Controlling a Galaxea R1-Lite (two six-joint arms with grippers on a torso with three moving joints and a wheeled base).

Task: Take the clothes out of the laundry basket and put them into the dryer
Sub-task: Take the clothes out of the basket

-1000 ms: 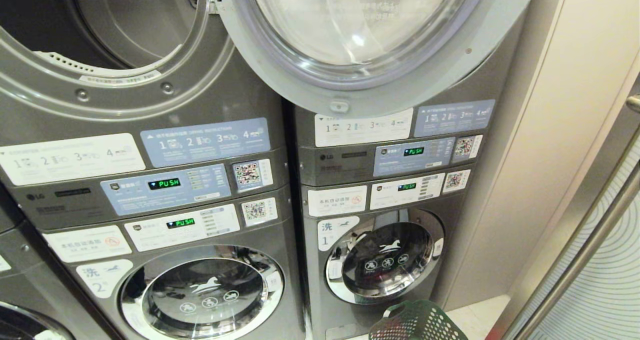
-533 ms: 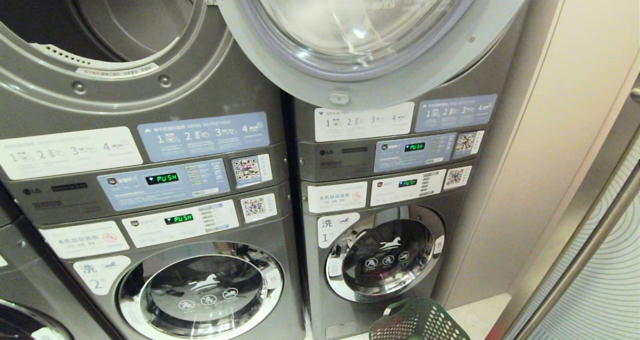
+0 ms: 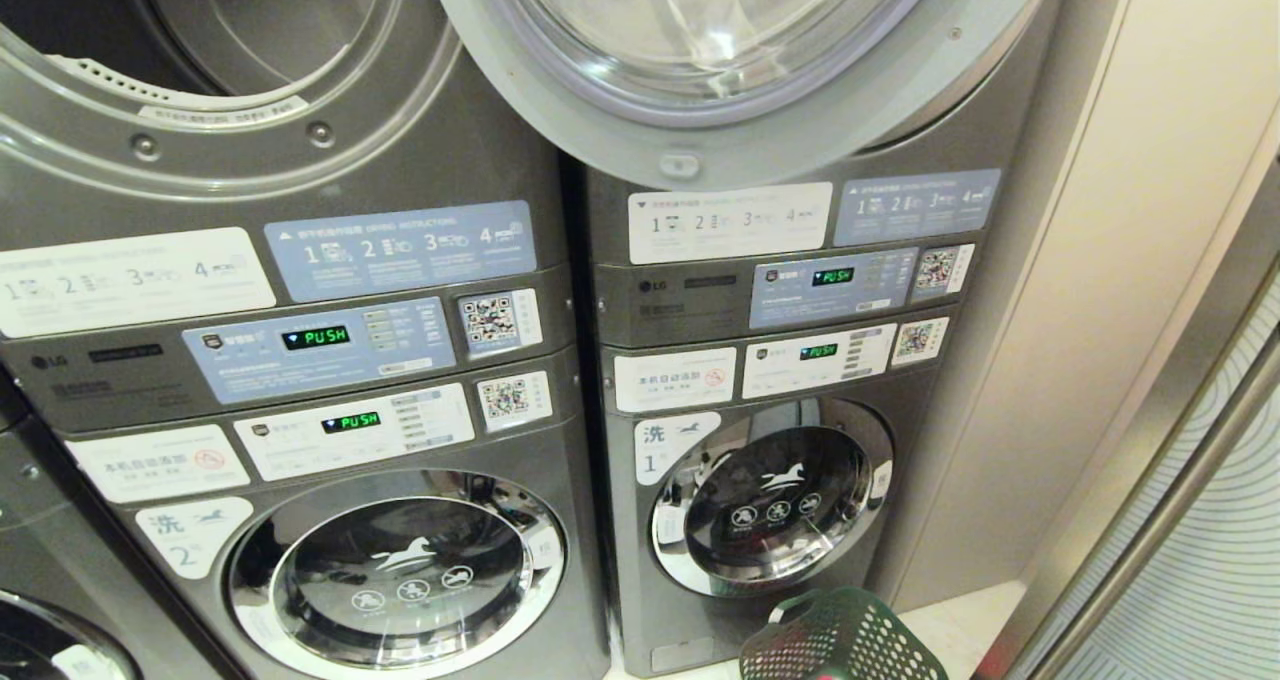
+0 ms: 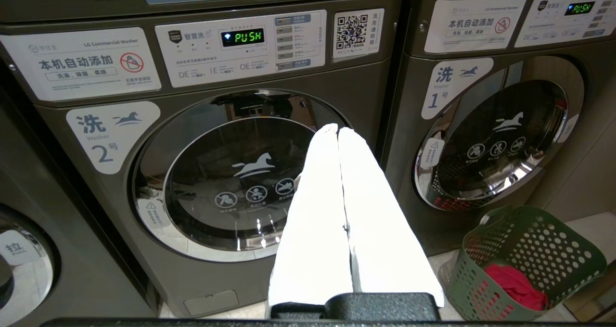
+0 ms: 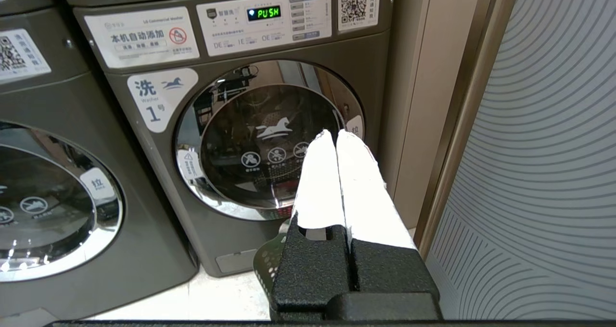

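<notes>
— One piece of clothing shows, yes?
— One, a red garment point(image 4: 515, 284) lying in the bottom of the green laundry basket point(image 4: 532, 250). Whether more lies under it I cannot tell.
— Where does the basket stand?
— On the pale floor point(image 3: 955, 625), at the foot of the right-hand stack, just before the washer numbered 1 point(image 3: 770, 495) and near the beige wall panel point(image 3: 1110, 260). In the head view only its perforated rim point(image 3: 840, 640) peeks in at the lower edge.
— And the dryer?
— Up top on the left stack: its round opening point(image 3: 200, 30) gapes, drum dark inside. Its door point(image 3: 720, 50) is swung wide to the right, covering the upper front of the neighbouring machine.
— The arms?
— Neither appears from the head. The left gripper point(image 4: 337, 130) hangs in front of washer 2 point(image 4: 231, 182), jaws pressed together, nothing between them. The right gripper point(image 5: 333, 134) hangs before washer 1, jaws likewise closed and empty, with the basket's edge point(image 5: 270, 262) just below it.
— Anything else?
— Green "PUSH" lights point(image 3: 316, 337) glow on the control panels, and a ribbed glass partition point(image 5: 539, 173) stands to the right.
</notes>
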